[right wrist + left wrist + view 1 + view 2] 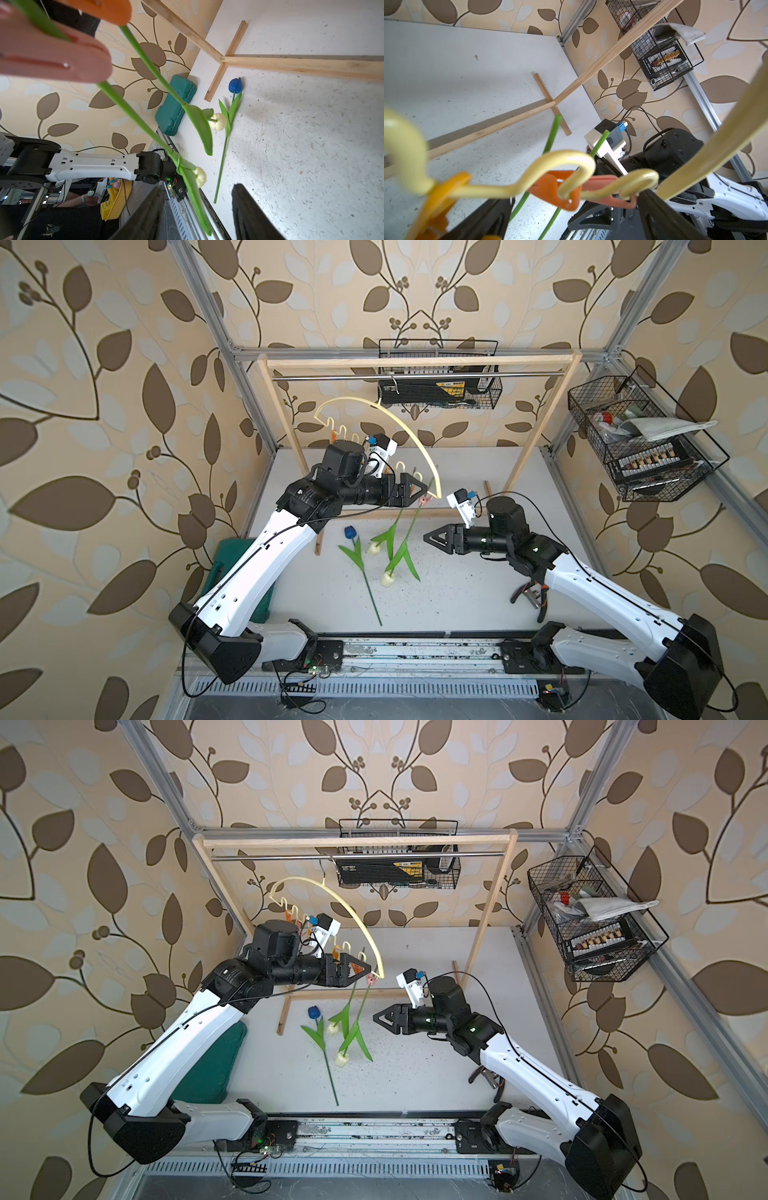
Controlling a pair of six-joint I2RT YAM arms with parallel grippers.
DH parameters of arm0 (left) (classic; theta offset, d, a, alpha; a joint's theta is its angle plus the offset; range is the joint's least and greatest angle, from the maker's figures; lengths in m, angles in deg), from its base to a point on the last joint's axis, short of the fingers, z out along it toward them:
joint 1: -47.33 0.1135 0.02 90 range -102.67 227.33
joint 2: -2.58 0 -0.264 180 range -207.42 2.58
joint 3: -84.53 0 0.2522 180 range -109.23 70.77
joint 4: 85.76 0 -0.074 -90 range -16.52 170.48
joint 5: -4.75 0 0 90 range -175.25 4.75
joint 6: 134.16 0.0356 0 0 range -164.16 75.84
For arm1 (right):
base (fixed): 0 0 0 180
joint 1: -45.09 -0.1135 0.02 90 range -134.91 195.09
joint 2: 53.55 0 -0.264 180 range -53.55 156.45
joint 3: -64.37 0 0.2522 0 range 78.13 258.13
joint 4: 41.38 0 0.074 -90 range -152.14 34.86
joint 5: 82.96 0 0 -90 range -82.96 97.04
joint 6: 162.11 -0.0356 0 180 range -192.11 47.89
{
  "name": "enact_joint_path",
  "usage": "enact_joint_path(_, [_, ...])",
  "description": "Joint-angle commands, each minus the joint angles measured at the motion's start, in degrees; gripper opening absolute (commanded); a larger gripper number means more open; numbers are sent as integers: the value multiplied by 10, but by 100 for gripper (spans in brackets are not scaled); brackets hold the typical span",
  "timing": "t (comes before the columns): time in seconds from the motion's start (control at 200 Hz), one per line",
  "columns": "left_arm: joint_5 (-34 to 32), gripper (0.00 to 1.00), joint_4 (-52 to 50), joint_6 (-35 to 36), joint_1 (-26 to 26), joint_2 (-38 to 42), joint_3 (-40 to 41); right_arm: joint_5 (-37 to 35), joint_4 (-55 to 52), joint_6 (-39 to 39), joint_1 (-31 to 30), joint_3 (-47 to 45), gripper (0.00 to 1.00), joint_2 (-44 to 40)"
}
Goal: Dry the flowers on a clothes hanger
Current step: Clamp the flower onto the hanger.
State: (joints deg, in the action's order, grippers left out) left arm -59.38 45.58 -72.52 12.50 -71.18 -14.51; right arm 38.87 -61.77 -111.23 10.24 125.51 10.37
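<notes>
1. Hanger [405, 427] hangs by its hook from the rack's metal rod [415, 376].
2. 2 cream tulips [387, 578] dangle head-down, stems pinched in its orange clip [550, 191] and pink clip [604, 180].
3. Blue tulip [350, 532] lies flat on the worktop [457, 593].
4. Left hand [422, 488] is spread wide at those clips.
5. Right hand [428, 537], jaws apart and empty, hovers near the stems.

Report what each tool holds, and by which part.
Nothing. The left tool stands open at the cream arc-shaped hanger; the right tool is open, empty. The hanger's orange clip and pink clip pinch two cream-white tulips by their stems.
</notes>
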Motion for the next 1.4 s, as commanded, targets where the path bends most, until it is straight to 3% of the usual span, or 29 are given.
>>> enact_joint_path(0.0, [5, 99, 55, 35, 1, 34, 19, 14, 8, 9, 1, 23, 55, -1])
enact_joint_path(0.305, [37, 99, 146, 67, 1, 15, 15, 19, 6, 12, 0, 20, 54, -7])
enact_joint_path(0.56, [12, 99, 137, 104, 1, -27, -5, 20, -7, 17, 0, 24, 54, -22])
enact_joint_path(0.915, [45, 99, 185, 98, 9, -63, -16, 24, -15, 24, 0, 23, 53, -27])
enact_joint_path(1.16, [71, 99, 240, 84, 14, -47, -1, 28, -9, 25, 1, 16, 52, -28])
enact_joint_path(1.395, [64, 99, 187, 85, 15, -44, -8, 26, -13, 28, 1, 14, 52, -30])
